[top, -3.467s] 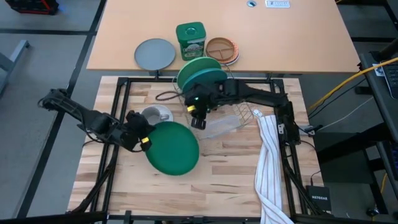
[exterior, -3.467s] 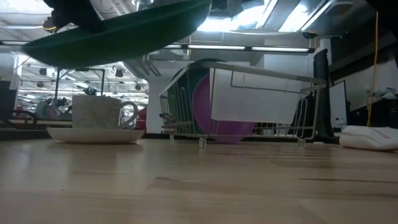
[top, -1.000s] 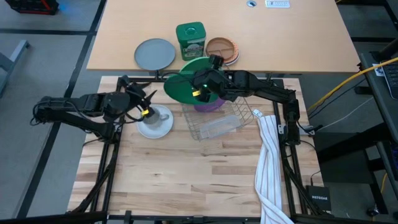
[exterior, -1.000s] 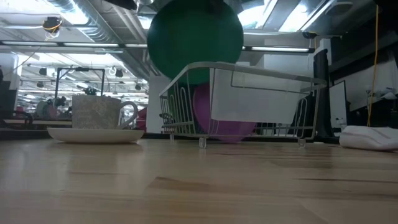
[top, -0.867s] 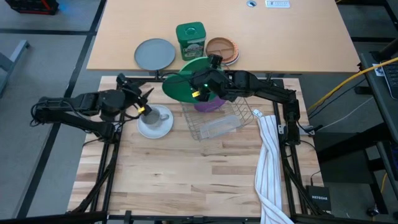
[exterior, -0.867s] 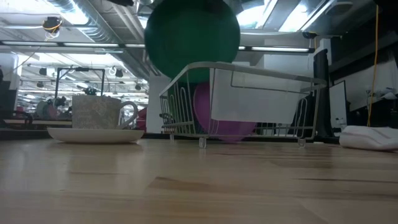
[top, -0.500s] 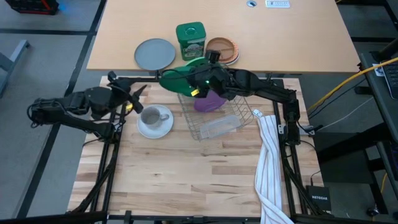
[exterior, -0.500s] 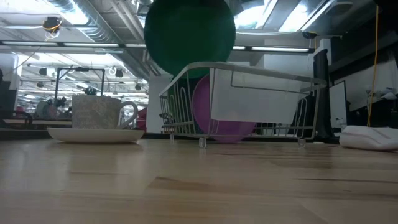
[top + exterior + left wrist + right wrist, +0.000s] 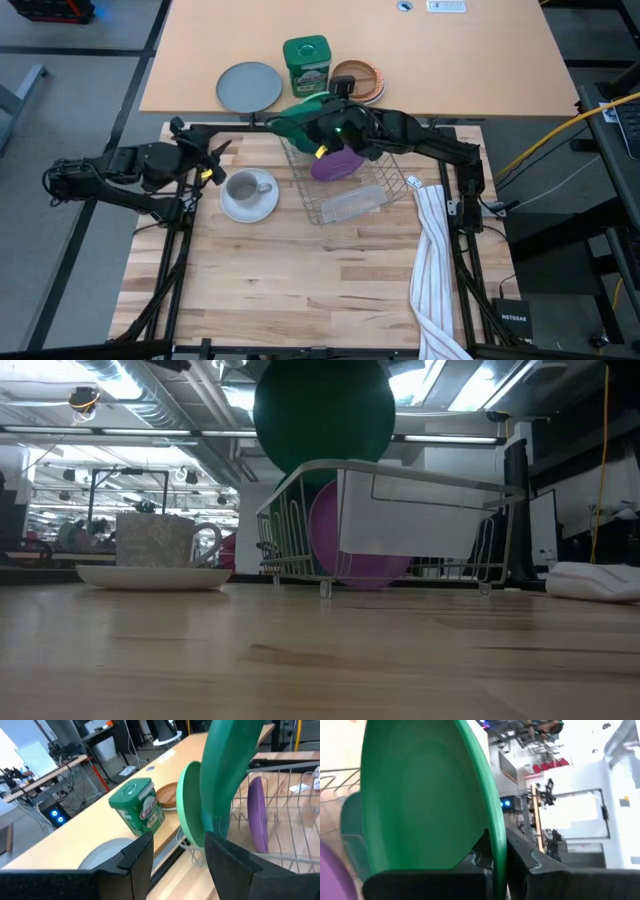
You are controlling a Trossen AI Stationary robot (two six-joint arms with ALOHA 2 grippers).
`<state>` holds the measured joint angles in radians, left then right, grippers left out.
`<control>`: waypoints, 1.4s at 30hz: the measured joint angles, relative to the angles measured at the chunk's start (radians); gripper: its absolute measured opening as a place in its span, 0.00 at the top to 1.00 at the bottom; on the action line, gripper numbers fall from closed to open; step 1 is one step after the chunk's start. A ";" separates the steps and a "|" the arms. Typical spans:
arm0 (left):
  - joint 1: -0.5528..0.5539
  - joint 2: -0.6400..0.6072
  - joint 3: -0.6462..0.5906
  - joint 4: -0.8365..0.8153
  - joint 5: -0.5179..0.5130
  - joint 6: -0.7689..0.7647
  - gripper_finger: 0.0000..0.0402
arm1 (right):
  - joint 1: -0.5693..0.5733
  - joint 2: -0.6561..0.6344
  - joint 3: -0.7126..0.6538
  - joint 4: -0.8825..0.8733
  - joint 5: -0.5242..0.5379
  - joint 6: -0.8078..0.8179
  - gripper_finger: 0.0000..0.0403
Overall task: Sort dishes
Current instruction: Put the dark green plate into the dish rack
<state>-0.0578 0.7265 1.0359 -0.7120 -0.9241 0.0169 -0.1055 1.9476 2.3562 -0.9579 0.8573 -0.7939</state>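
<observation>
My right gripper [image 9: 335, 128] is shut on a dark green plate [image 9: 298, 118] that stands on edge above the far left end of the wire dish rack [image 9: 350, 190]. The low view shows that plate [image 9: 325, 410] hanging over the rack [image 9: 400, 520]. In the rack, a light green plate [image 9: 192, 805] and a purple plate [image 9: 338, 163] stand on edge. A grey mug [image 9: 243, 186] sits on a white saucer [image 9: 250, 205] to the rack's left. My left gripper [image 9: 210, 162] hangs open, left of the mug, with nothing between its fingers [image 9: 140, 855]. My right gripper pinches the dark green plate's rim [image 9: 497, 837] between its two fingers [image 9: 485, 855], one finger on each face. The plate stands upright on edge beyond the fingers, lifted clear above the rack.
On the far table lie a flat grey plate [image 9: 250, 86], a green tin [image 9: 306, 66] and a brown orange-rimmed plate [image 9: 357, 80]. A striped white towel [image 9: 435, 260] lies along the rack's right side. Bare wooden tabletop [image 9: 300, 290] fills the near half.
My right gripper has taken the dark green plate from my left gripper and moved it over the rack's far left end. My left gripper has risen and moved toward the table's far side, now open.
</observation>
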 joint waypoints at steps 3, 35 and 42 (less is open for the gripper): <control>0.000 0.000 0.000 -0.045 0.000 -0.035 0.59 | -0.001 0.000 0.000 -0.036 -0.059 -0.023 0.95; 0.000 0.002 0.000 -0.201 0.000 -0.123 0.59 | -0.151 -0.005 -0.284 0.005 -0.271 -0.034 0.95; -0.001 0.002 0.000 -0.284 0.000 -0.201 0.59 | -0.148 -0.004 -0.322 0.023 -0.283 -0.055 0.95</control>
<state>-0.0586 0.7280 1.0359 -0.9958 -0.9240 -0.1839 -0.2539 1.9439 2.0342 -0.9353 0.5738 -0.8494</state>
